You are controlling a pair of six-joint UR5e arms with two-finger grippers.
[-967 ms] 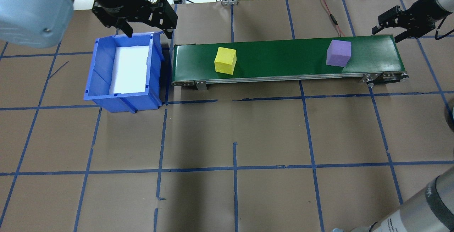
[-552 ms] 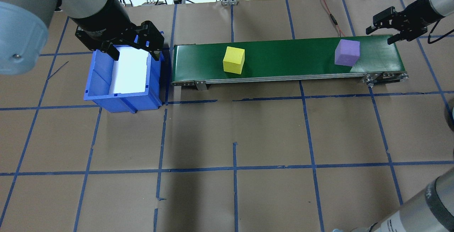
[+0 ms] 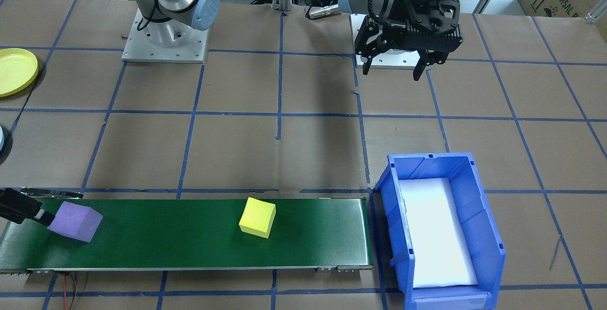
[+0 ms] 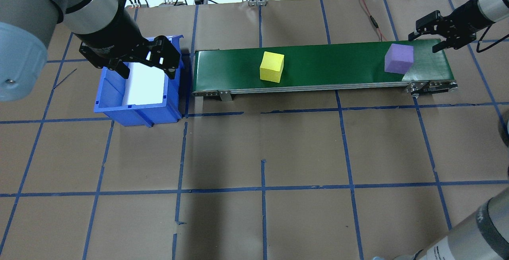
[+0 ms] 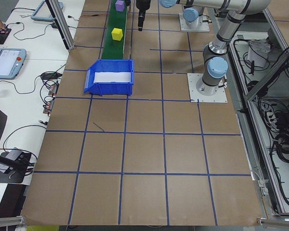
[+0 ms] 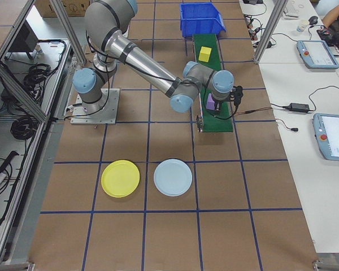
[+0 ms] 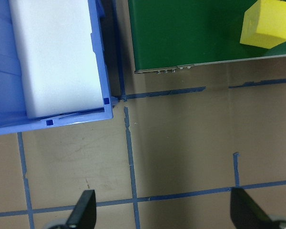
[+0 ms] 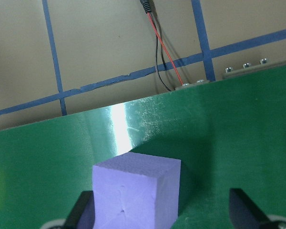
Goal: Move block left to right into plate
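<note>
A purple block rides near the right end of the green conveyor belt. My right gripper hovers open just behind it; the wrist view puts the block low between the fingers, nearer the left one. A yellow block sits mid-belt. My left gripper is open and empty, high above the table in front of the blue bin. A yellow plate and a light blue plate lie on the table on the robot's right side.
The blue bin holds a white foam pad and stands at the belt's left end. Red and black wires run off behind the belt's right end. Operator tables with tablets and cables line the far side in the side views.
Both blocks have travelled right along the belt. My left gripper has come back a little toward the robot. The right gripper shifted slightly left, and the purple block has reached it.
</note>
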